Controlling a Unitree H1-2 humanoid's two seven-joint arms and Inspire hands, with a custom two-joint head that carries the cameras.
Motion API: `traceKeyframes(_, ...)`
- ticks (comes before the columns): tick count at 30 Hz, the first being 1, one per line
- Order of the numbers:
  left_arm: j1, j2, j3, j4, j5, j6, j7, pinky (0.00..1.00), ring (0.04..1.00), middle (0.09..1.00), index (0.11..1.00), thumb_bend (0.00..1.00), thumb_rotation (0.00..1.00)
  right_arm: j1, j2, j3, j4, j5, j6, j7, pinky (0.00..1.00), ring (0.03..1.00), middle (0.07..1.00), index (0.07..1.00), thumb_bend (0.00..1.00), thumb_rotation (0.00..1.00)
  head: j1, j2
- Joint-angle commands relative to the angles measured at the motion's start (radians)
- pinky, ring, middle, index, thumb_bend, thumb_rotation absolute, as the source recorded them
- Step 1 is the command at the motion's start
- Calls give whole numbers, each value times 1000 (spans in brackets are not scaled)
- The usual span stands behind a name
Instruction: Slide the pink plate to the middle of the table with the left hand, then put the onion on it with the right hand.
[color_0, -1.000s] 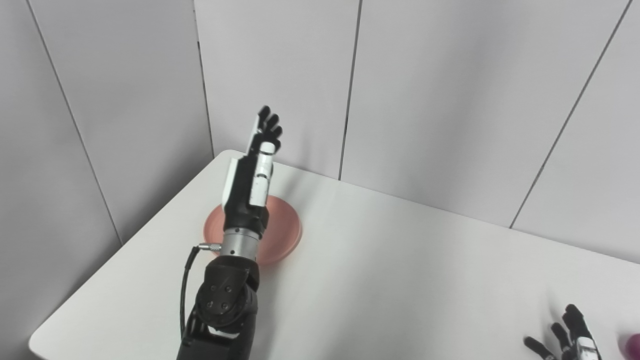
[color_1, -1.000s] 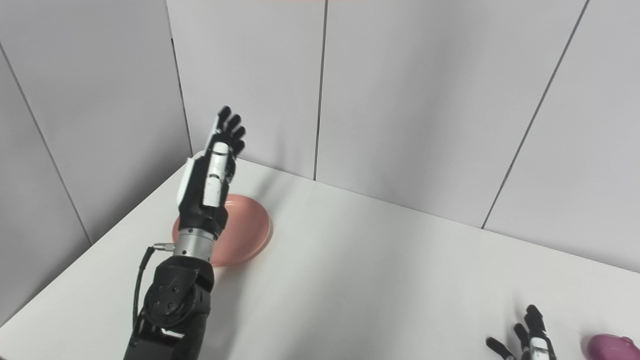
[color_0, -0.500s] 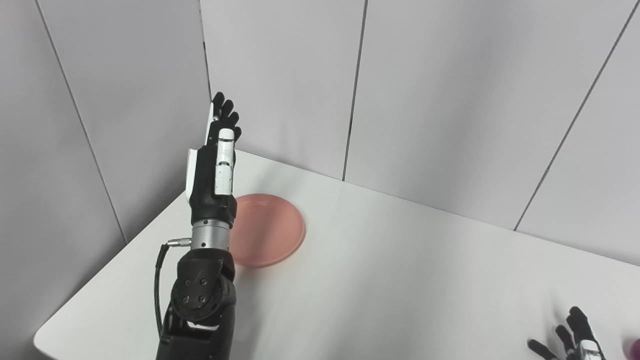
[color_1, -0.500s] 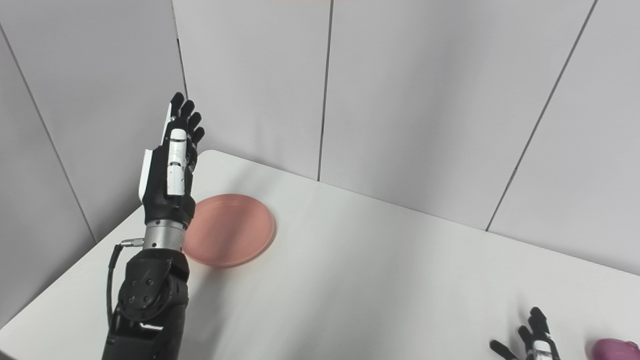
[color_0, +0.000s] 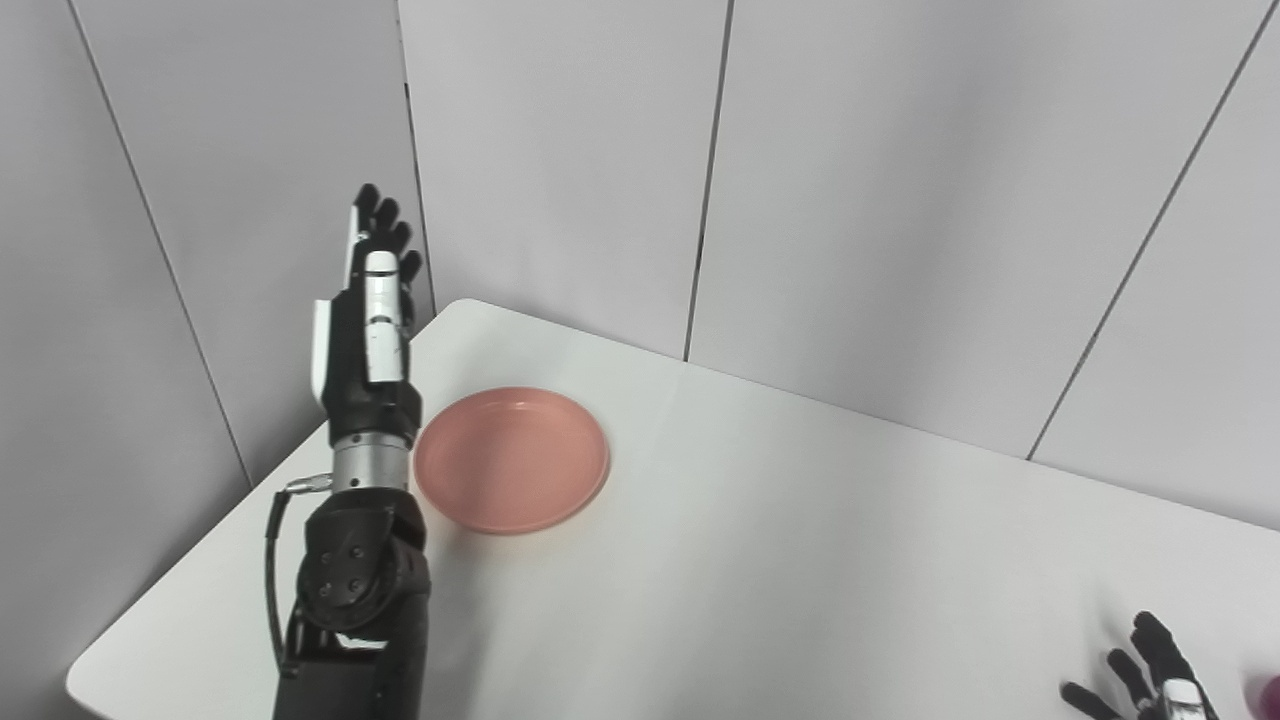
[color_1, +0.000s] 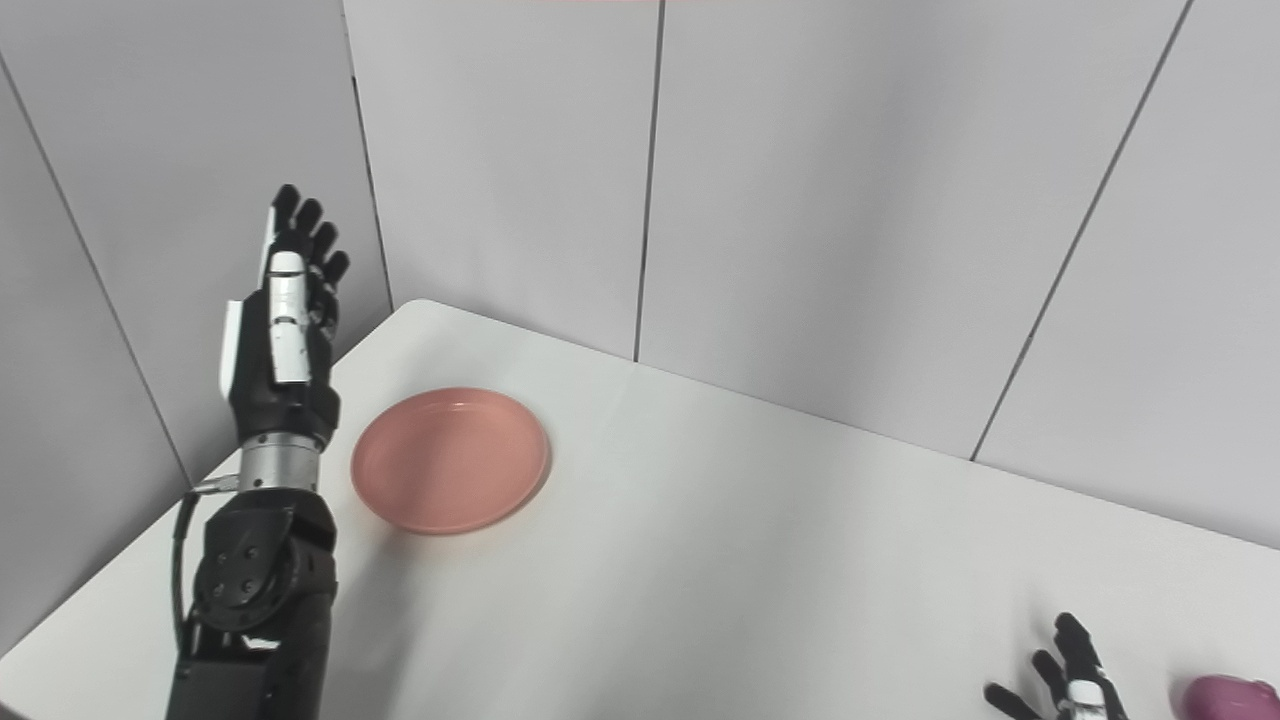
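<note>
The left hand (color_0: 368, 330), fingers extended and empty, has swung from above the plate (color_0: 511, 458) to its left side, positioned to push it, untouched at the table's (color_0: 800, 560) far-left corner, toward centre.

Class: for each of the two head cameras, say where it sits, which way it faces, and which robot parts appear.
Left eye view: head, looking down at the white table; raised left robot hand, right robot hand.
Right eye view: beside it, same aim; more of the purple onion.
Shared: pink plate, both hands.
</note>
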Motion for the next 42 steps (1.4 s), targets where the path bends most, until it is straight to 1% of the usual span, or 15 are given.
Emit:
traceKeyframes(1, -7, 30, 12, 0, -18, -57, 1, 999, 1000, 1000, 988, 453, 1000, -6, -8, -7, -2, -3, -22, 1, 954, 963, 982, 943, 649, 848, 3, 1)
traceKeyframes(3, 1, 40, 24, 12, -30, -67, -1, 1000, 987, 997, 983, 451, 1000, -5, -6, -6, -6, -6, -23, -1, 961, 965, 982, 939, 635, 864, 4, 2)
traceKeyframes(5, 7, 48, 33, 22, -41, -72, 2, 995, 976, 985, 977, 457, 1000, -5, -4, -5, -10, -8, -22, -3, 924, 954, 971, 928, 635, 868, 5, 2)
traceKeyframes(9, 15, 55, 50, 44, -57, -78, 7, 1000, 996, 999, 987, 454, 1000, -4, -4, -6, -11, -5, -18, -2, 908, 948, 964, 922, 643, 880, 6, 4)
traceKeyframes(14, 17, 60, 77, 73, -97, -85, 4, 999, 1000, 1000, 992, 448, 1000, -4, -4, -7, -11, -3, -22, 0, 905, 954, 971, 925, 656, 870, 8, 6)
traceKeyframes(17, 18, 63, 87, 88, -122, -87, 1, 994, 1000, 1000, 997, 445, 1000, -3, -3, -7, -15, -3, -13, -2, 914, 949, 969, 929, 637, 869, 10, 7)
traceKeyframes(21, 21, 66, 94, 106, -149, -86, 0, 988, 1000, 1000, 994, 447, 1000, -3, -8, -5, -13, -7, -17, 1, 894, 941, 964, 923, 671, 860, 10, 10)
traceKeyframes(28, 31, 74, 101, 142, -214, -95, -13, 1000, 1000, 1000, 992, 443, 1000, -1, -9, -7, -18, -1, -15, 3, 850, 934, 957, 912, 687, 854, 13, 14)
traceKeyframes(30, 34, 79, 103, 153, -236, -99, -21, 1000, 1000, 1000, 990, 439, 1000, -1, -11, -7, -18, -2, -14, 4, 856, 934, 956, 910, 706, 851, 14, 15)
traceKeyframes(32, 37, 83, 104, 162, -254, -100, -26, 1000, 1000, 1000, 997, 435, 1000, -1, -14, -7, -16, -3, -16, 5, 841, 928, 952, 904, 735, 843, 16, 15)
traceKeyframes(35, 41, 87, 105, 173, -273, -94, -26, 1000, 1000, 1000, 995, 433, 1000, -1, -11, -6, -25, -2, -8, 2, 821, 927, 953, 901, 736, 833, 16, 19)
traceKeyframes(36, 43, 89, 105, 179, -281, -94, -28, 1000, 1000, 1000, 993, 433, 1000, -1, -10, -7, -28, -2, -3, 0, 819, 928, 954, 902, 732, 833, 17, 20)
traceKeyframes(38, 46, 89, 106, 186, -294, -91, -30, 1000, 1000, 1000, 992, 432, 1000, 0, -13, -7, -24, -1, -11, 4, 863, 931, 957, 908, 743, 843, 19, 21)
traceKeyframes(41, 50, 86, 103, 199, -308, -93, -31, 1000, 1000, 1000, 998, 429, 1000, 2, -15, -9, -25, 2, -6, 5, 869, 929, 956, 910, 752, 844, 19, 22)
traceKeyframes(42, 52, 84, 101, 203, -311, -94, -31, 1000, 1000, 1000, 999, 426, 1000, 2, -14, -10, -25, 5, -4, 4, 852, 924, 952, 907, 748, 842, 20, 21)
